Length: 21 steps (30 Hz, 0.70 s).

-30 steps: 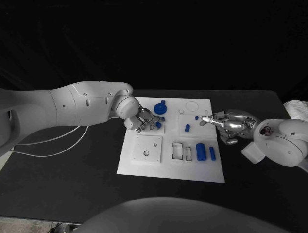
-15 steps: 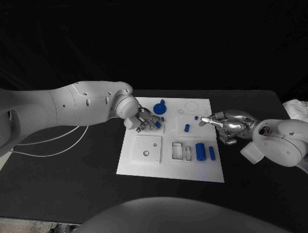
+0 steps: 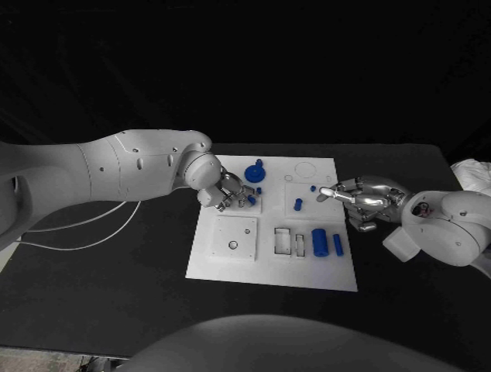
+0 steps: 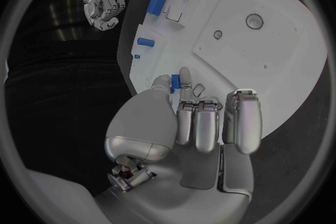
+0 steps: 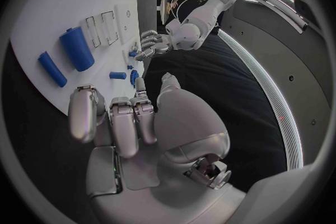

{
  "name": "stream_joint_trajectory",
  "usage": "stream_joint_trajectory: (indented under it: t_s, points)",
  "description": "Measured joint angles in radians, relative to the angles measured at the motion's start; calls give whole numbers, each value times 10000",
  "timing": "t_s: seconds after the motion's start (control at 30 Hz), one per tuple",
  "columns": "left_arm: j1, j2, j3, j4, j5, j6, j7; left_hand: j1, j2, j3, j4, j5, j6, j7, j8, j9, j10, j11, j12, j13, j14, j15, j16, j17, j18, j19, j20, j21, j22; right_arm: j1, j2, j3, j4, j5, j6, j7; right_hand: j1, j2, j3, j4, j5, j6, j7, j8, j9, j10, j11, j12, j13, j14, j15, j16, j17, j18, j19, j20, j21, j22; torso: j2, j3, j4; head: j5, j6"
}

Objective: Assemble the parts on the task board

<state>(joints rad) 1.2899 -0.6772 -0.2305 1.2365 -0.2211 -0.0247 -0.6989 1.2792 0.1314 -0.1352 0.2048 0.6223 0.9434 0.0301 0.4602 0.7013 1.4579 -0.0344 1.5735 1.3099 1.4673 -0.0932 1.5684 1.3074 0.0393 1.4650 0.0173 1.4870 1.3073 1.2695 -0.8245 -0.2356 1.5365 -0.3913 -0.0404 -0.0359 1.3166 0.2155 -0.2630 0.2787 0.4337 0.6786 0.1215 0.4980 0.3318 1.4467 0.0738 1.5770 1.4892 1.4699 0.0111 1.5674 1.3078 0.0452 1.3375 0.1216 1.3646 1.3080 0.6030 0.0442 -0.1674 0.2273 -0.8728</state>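
On the black table (image 3: 111, 271) lies the white task board (image 3: 273, 267). Over its far left part, the left hand (image 3: 232, 191) pinches a small blue part (image 4: 171, 82) between its fingertips, close above the board. The right hand (image 3: 359, 200) waits at the board's right edge with its fingers curled in, holding nothing. A fat blue part (image 3: 319, 242) and a thin one (image 3: 337, 245) lie near the right side. I think the job is partly done, with more parts left to fit.

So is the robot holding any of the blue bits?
Yes: the left hand pinches a small blue part between thumb and a finger. The right hand holds nothing.
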Motion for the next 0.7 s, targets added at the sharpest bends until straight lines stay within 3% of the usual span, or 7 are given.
stream_joint_trajectory:
  t_s: [0.23, 0.37, 0.67, 0.7]
  points:
    - [11, -18, 12, 52, -10, -8, 1, 166, -248, 1020, -143, 265, -62, -16, -25, 304, 34, -38, -56, -1, -34, -41, 0, 0, 1, 35, -35, -39, 0, -13, 0, -3, -7, 4, 6, 0, 1, 1, 0, 0, 40, 0, 0, 0, 0, 0, 0, -27, 1, 0, 1, 0, -1, 0, -73, 0, -73, -1, -2, -5, 7, 11, 0]
    - [12, -31, 12, 84, -76, -14, 6, -204, -619, 1913, -169, 292, -93, 15, -43, 561, 142, -180, -53, -39, -68, -148, 0, 0, 0, 35, -35, -39, 0, -19, -5, -3, -11, 6, 11, 0, 4, 4, 47, -8, 40, 0, 0, 0, 0, 0, 1, -27, 2, -2, 4, 0, -1, 0, -73, 0, -73, -1, -2, -6, 12, 28, 0]
    - [4, -47, 5, 161, -349, -18, 8, -929, -1448, 3928, -549, 291, -78, 22, -61, 1198, 103, -144, -49, -19, -32, -141, 0, -1, 0, 35, -35, -79, 0, -26, -8, -2, -14, 11, 26, -1, 27, 27, 57, 1, 40, 2, -2, 0, 0, 0, 2, -25, 62, -14, 19, 0, -2, 5, -73, 1, -79, -2, -1, -3, 12, 66, 0]
    - [3, -47, 5, 165, -394, -18, 7, -987, -1506, 4073, -594, 291, -68, 32, -61, 1249, 103, -144, -49, -19, -32, -141, 0, -1, 0, 35, -35, -79, 0, -27, -8, -2, -15, 11, 28, -1, 27, 27, 57, 1, 40, 29, -29, 0, 0, 0, 2, -25, 64, -14, 19, 0, -2, 99, -106, 34, -116, -2, -1, -3, 12, 75, 0]
